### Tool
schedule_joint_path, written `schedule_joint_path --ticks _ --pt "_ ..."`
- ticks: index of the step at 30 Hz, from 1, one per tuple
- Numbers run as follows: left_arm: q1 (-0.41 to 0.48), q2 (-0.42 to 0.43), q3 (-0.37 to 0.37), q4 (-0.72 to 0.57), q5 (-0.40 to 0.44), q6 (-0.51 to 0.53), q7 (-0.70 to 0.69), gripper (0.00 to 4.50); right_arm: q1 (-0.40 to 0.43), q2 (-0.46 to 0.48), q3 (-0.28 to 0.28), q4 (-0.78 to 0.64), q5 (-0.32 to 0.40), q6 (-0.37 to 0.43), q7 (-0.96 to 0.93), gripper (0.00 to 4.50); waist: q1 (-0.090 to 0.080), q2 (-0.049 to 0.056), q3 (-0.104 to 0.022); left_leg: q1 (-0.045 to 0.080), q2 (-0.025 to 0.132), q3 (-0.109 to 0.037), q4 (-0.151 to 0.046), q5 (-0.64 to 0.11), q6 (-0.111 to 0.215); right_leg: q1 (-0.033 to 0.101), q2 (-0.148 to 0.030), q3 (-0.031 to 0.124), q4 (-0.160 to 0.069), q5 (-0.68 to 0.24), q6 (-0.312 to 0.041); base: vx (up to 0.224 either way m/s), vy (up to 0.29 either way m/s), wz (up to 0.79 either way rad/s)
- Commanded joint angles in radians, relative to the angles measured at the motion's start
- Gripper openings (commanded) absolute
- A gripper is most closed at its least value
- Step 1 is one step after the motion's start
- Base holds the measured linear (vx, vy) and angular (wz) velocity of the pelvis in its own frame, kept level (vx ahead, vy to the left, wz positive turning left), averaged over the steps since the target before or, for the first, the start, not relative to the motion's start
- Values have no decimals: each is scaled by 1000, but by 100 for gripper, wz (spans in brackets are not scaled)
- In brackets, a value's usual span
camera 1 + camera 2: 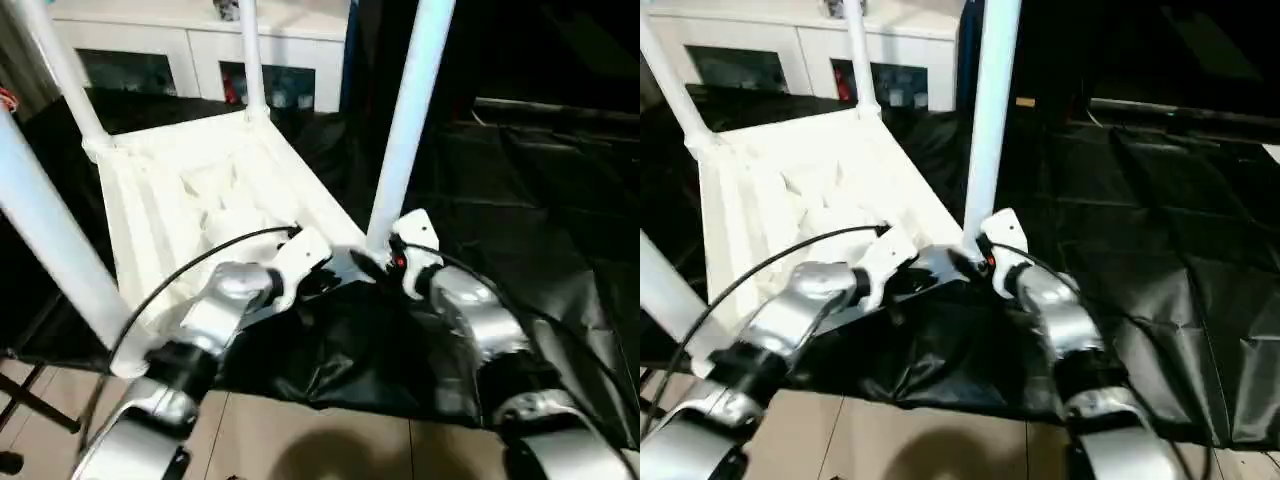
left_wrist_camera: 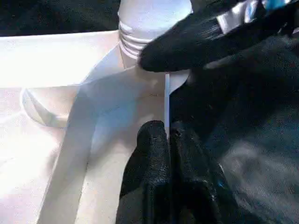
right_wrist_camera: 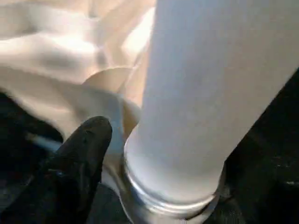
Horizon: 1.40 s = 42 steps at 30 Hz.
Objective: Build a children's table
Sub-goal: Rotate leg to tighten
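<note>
No readable text, label, brand, number or sign anywhere. Tabletop and legs plain white, unmarked. Small red spot on right gripper, beside base of nearest leg; no characters legible on it.

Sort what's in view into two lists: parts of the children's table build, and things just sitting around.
Belongs to the build:
- tabletop, upside down, ribs showing
- four legs standing in its corner sockets, including the near right leg
- left gripper, shut on the tabletop's rim
- right gripper, at that leg's base

Just lying about:
- black cloth over the big table
- white cabinet behind
</note>
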Motion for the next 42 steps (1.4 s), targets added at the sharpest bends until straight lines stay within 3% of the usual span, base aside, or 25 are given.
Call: schedule_joint_path --ticks 1,7,12,21,24,26,33,37,40,42 --pt "14 10 -5 -13 -46 -65 -70 0 21 -4 82 -37 25 -16 172 383 5 -13 -59 6 31 -4 -61 -110 81 44 -68 32 -77 37 -246 0 0 0" --pt "23 79 -12 -42 -84 -57 -212 0 25 -64 94 -60 30 -28 304 368 4 -10 -58 11 35 -4 -65 -125 72 39 -66 31 -75 14 -266 0 0 0" --pt "40 139 -35 -74 -108 -30 -344 0 37 -104 122 -106 60 -9 422 338 13 -8 -63 11 37 -2 -59 -61 101 42 -63 29 -61 142 -291 0 0 0" --pt "35 151 -40 -68 -113 -27 -378 0 58 -113 149 -128 46 -1 475 274 16 -9 -65 9 36 -1 -57 -49 107 45 -65 27 -58 170 -300 0 0 0" --pt "31 141 -33 -61 -110 -30 -355 0 63 -108 148 -135 50 4 468 269 16 -10 -65 9 36 -1 -57 -50 106 45 -66 27 -59 163 -297 0 0 0" --pt "12 104 -13 -25 -93 -17 -265 0 67 -76 124 -127 60 3 405 269 18 -9 -62 13 36 -1 -59 -67 99 42 -66 27 -64 136 -297 0 0 0" --pt "-43 5 12 67 -44 -4 -37 0 18 50 29 -6 40 48 55 268 0 -5 -53 14 33 -7 -75 -179 5 39 -69 29 -88 -108 -248 0 0 0" --pt "-91 -92 40 138 -23 24 145 0 -9 156 12 48 11 60 -139 268 -1 -2 -58 13 30 -6 -72 -156 3 36 -67 32 -87 -61 -238 0 0 0" --pt "-98 -117 42 149 -16 20 180 0 -13 195 18 47 -1 42 -167 268 2 -2 -60 11 29 -6 -70 -136 13 40 -69 31 -84 -29 -237 0 0 0" --pt "-95 -121 39 143 -18 16 170 0 -11 202 15 38 12 35 -147 324 4 -3 -62 9 29 -6 -69 -121 30 43 -68 31 -82 6 -237 0 0 0"
